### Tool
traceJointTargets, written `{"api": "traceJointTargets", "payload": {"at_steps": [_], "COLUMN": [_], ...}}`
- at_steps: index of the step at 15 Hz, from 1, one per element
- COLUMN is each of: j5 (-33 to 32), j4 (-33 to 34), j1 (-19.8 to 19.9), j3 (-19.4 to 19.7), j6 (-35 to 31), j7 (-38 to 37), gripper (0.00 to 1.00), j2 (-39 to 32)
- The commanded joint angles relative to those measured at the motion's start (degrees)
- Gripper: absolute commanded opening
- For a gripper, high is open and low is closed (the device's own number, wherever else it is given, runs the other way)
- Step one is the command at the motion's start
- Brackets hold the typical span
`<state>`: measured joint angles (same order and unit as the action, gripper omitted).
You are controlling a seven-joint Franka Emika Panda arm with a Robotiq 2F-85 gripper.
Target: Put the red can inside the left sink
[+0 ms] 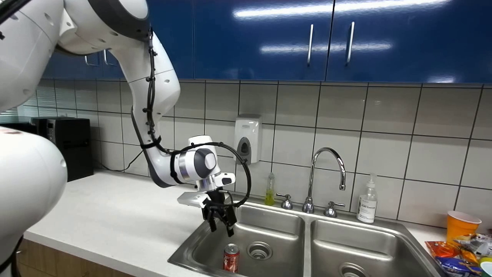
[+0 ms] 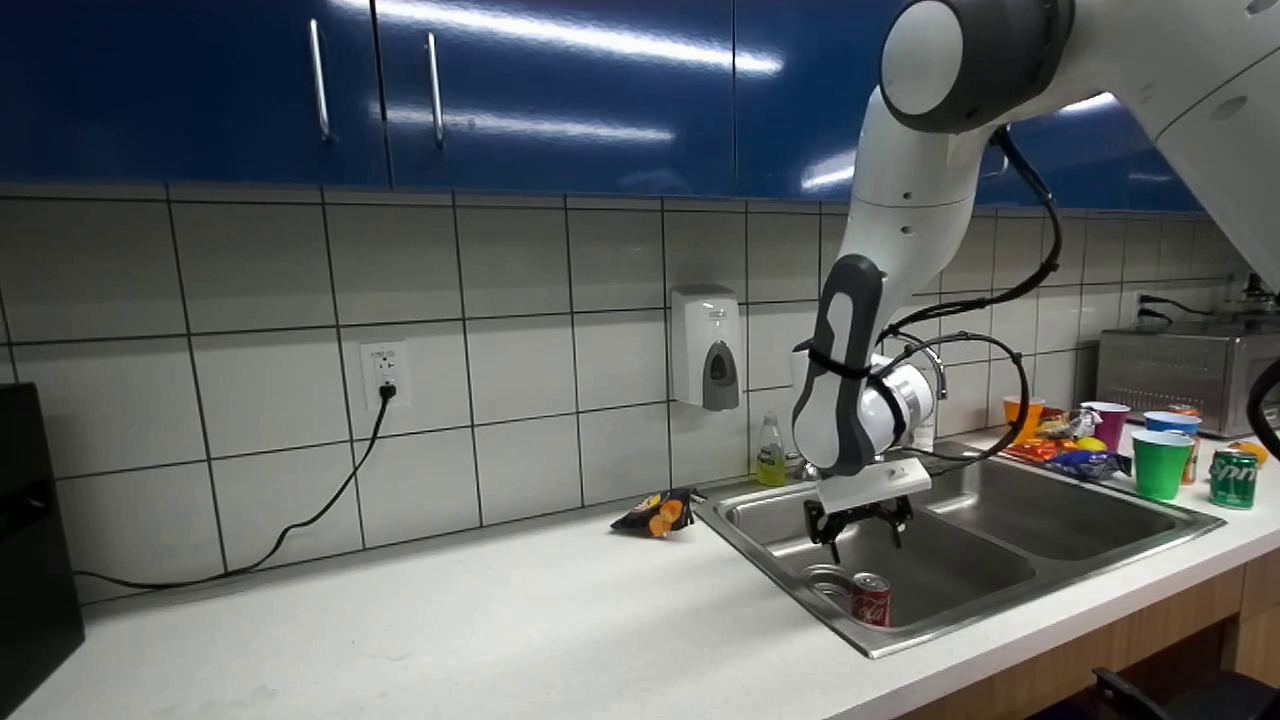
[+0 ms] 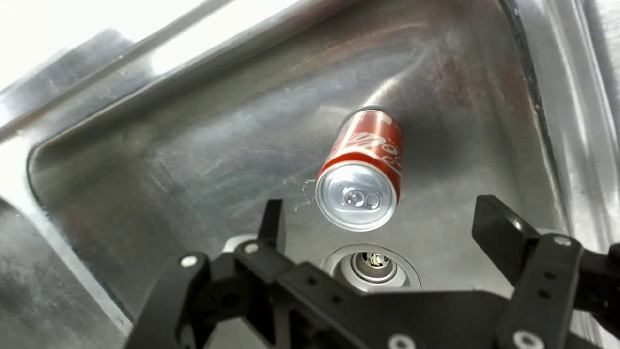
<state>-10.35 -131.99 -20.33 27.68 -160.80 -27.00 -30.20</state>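
The red can (image 1: 231,258) stands upright on the floor of the left sink (image 1: 280,242), close to its round drain. Both exterior views show this; in an exterior view the can (image 2: 870,602) sits near the front corner of the basin (image 2: 960,572). Above it hangs my gripper (image 1: 221,230), its fingers spread wide. In the wrist view the silver lid of the can (image 3: 365,145) faces the camera, a little beyond the gap of the gripper (image 3: 380,208). No finger touches the can, and nothing is held.
The right basin (image 1: 353,246) adjoins behind a steel divider. A faucet (image 1: 310,184), two handles and soap bottles (image 1: 368,204) line the back rim. Snack bags (image 1: 455,256) and an orange cup (image 1: 460,227) sit right; a dark chip bag (image 2: 657,513) lies by the sink.
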Motion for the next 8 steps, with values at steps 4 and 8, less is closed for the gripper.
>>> {"api": "traceJointTargets", "payload": {"at_steps": [4, 8], "j5": [-7.63, -11.74], "j4": [-4.47, -6.68], "j1": [-1.86, -1.18], "j3": [1.28, 0.28], "j6": [3.53, 4.56], "j7": [-2.82, -5.36], "gripper": [1.0, 1.0], "j2": [9.89, 14.76]}}
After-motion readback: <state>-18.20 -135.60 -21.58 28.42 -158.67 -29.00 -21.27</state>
